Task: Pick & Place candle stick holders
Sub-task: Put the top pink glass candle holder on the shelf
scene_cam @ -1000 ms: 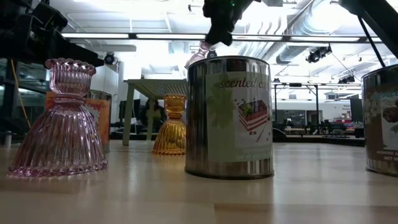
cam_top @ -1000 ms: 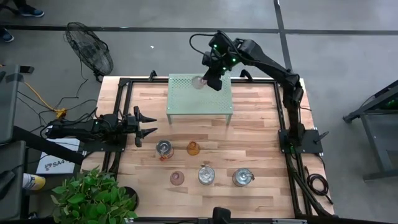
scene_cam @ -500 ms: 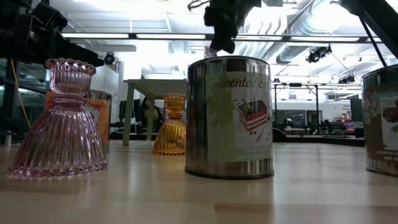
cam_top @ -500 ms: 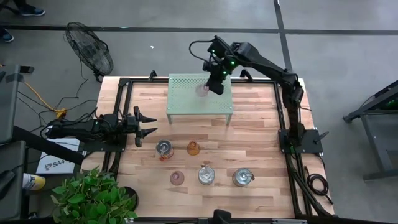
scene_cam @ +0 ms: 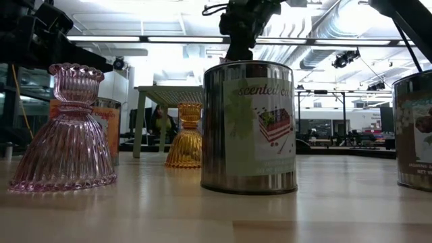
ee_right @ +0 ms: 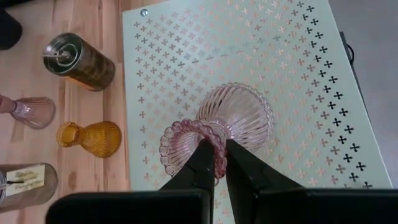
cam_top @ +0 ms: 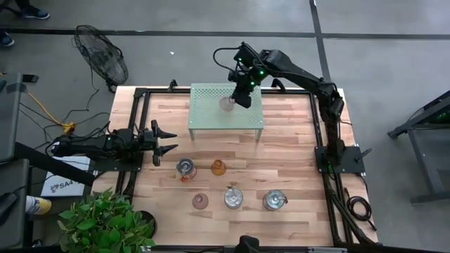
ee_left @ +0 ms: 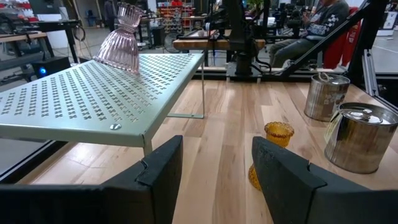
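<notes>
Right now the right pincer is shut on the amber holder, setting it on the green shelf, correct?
Not the amber one. The right pincer is shut on a pink holder on the green shelf, as the right wrist view shows; the amber holder stands on the table.

Bright, even light falls from ceiling strips overhead, which glare white behind the tin seen from table height. The tin's side mirrors the room. Under the green shelf lies only a soft, faint shadow. Beyond the shelf, the room blurs slightly.
</notes>
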Robot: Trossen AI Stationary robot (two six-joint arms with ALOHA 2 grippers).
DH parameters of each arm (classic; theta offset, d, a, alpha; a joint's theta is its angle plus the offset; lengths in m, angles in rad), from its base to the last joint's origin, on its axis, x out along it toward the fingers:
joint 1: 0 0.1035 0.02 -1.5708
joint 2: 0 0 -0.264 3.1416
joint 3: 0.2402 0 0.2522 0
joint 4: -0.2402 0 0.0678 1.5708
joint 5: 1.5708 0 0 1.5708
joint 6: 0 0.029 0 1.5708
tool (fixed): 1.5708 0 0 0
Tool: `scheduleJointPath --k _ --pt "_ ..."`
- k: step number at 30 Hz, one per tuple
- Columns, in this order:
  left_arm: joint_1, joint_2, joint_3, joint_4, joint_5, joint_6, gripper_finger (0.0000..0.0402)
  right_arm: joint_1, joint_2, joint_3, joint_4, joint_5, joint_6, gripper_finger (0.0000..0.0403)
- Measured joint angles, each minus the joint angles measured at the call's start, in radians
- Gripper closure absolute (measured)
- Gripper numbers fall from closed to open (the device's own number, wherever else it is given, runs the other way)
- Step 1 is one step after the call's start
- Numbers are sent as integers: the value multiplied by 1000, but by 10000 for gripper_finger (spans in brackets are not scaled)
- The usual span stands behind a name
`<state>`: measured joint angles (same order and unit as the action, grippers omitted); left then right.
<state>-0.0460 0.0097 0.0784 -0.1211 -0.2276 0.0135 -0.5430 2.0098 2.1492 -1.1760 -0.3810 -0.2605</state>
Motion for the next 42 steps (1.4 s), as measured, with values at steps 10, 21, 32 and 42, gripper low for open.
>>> scheduleJointPath --k 10,21,32,42 --pt "0 0 0 0 0 0 213 0 0 -2 -1 -20 -2 355" --pt "0 0 0 0 0 0 213 0 1 -2 17 -20 -2 350" --pt "0 0 0 0 0 0 213 0 1 -2 33 -22 -9 304" --pt "0 0 0 0 0 0 213 0 2 -2 67 -22 -10 263"
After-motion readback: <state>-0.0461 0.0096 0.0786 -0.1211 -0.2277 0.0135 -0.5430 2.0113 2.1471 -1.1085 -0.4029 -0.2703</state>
